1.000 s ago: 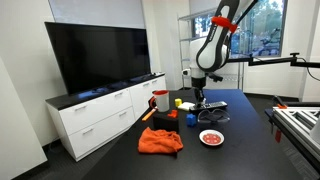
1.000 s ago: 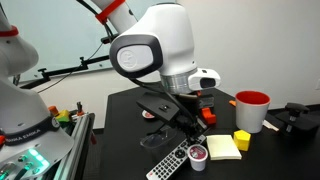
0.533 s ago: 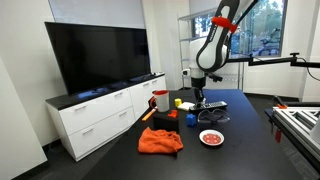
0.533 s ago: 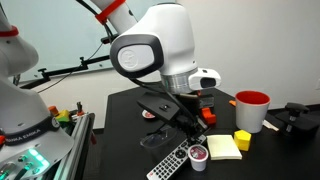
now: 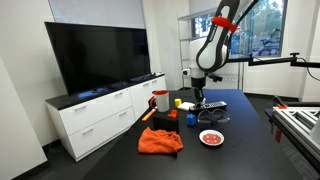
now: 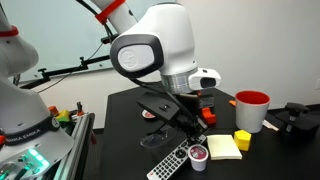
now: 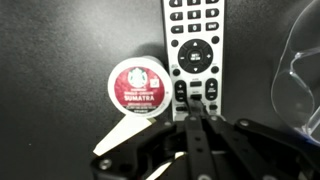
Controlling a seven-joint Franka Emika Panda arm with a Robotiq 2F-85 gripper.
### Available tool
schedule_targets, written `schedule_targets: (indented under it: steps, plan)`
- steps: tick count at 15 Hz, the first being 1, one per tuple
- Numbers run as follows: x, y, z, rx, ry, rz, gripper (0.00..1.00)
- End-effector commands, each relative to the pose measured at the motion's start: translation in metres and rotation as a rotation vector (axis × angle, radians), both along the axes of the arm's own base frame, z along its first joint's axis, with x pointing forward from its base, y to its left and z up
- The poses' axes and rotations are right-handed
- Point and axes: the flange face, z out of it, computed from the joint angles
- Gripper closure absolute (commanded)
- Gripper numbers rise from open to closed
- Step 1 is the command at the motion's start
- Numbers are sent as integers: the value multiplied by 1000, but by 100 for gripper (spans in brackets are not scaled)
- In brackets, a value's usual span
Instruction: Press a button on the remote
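Note:
The remote [image 7: 193, 50] lies flat on the black table, a long slab with rows of keys, filling the top middle of the wrist view. In an exterior view it lies near the table's front edge [image 6: 168, 165]. My gripper [image 7: 197, 112] is shut with nothing in it, fingers pressed together. Their tips point down onto the remote's lower rows of keys. I cannot tell whether they touch a key. In both exterior views the gripper [image 6: 190, 138] [image 5: 200, 103] hangs low over the table. The remote can be made out in the view with the television.
A round red-and-white coffee pod [image 7: 138, 87] [image 6: 198, 155] stands right beside the remote. Yellow sticky notes [image 6: 222, 147], a yellow block [image 6: 241, 140] and a red-and-white cup [image 6: 251, 108] stand nearby. An orange cloth [image 5: 160, 141] and a white plate [image 5: 211, 137] with a red centre lie on the table.

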Motion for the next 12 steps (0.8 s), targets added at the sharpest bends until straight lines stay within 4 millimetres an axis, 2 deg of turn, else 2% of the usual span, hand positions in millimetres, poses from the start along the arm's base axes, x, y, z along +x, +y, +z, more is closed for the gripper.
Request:
schedule_targets:
  steps: [1, 6, 12]
  plan:
    - [2, 2, -17, 4, -10, 6, 100]
    - [6, 7, -4, -1, -58, 31, 100]
    - [9, 13, -2, 4, -66, 37, 100]
